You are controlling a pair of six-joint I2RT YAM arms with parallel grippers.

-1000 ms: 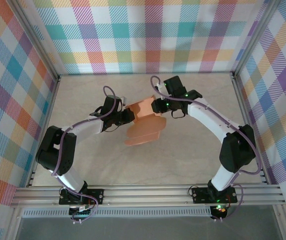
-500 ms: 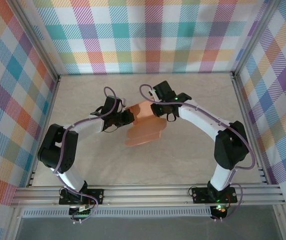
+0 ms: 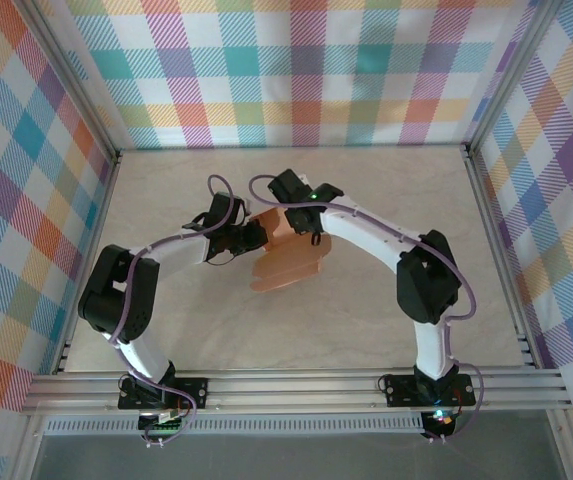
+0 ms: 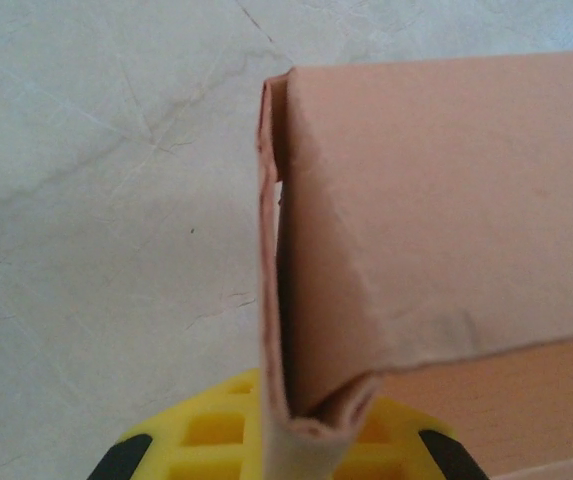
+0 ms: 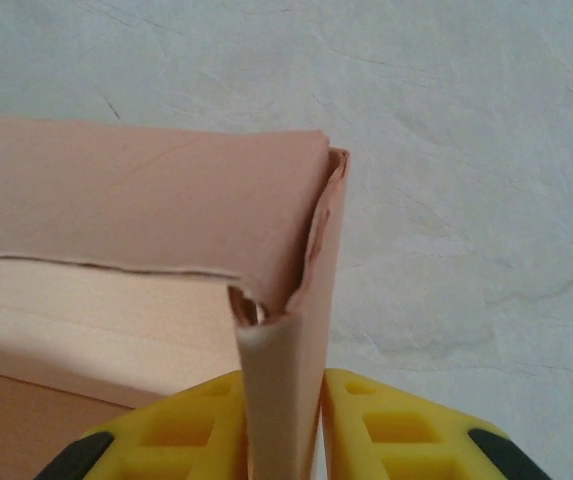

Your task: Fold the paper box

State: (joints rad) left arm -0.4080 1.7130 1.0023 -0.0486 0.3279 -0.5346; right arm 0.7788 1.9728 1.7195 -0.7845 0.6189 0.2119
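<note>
Salmon-orange thin-card paper box (image 3: 288,262), partly folded, placed over the pale marbled bench (image 3: 166,320) about mid-width and somewhat toward the far side, between the two wrists. Far portion raised into upright walls; near portion spread as a broad flap toward the arm bases. Contact with the bench not discernible.

Left pincer (image 3: 257,231) applied to the box's left end. Seen from the left wrist, same pincer (image 4: 291,450) pressed together on a doubled upright wall of card, with a yellow gridded pad (image 4: 206,435) on either side. Folded corner stood straight up from the grip, with a long side panel running off to the right.

Right pincer (image 3: 301,226) applied to the box's right end, close beside the left one. Seen from the right wrist, same pincer (image 5: 281,425) still part open around a curled vertical strip of card, with the yellow pads (image 5: 366,420) on either side of it. Torn-looking lower edge on the panel running off to the left.

Enclosed by pastel chequered cloth walls (image 3: 296,70) on three sides, with a ribbed aluminium rail (image 3: 296,385) along the near edge carrying both arm bases.
</note>
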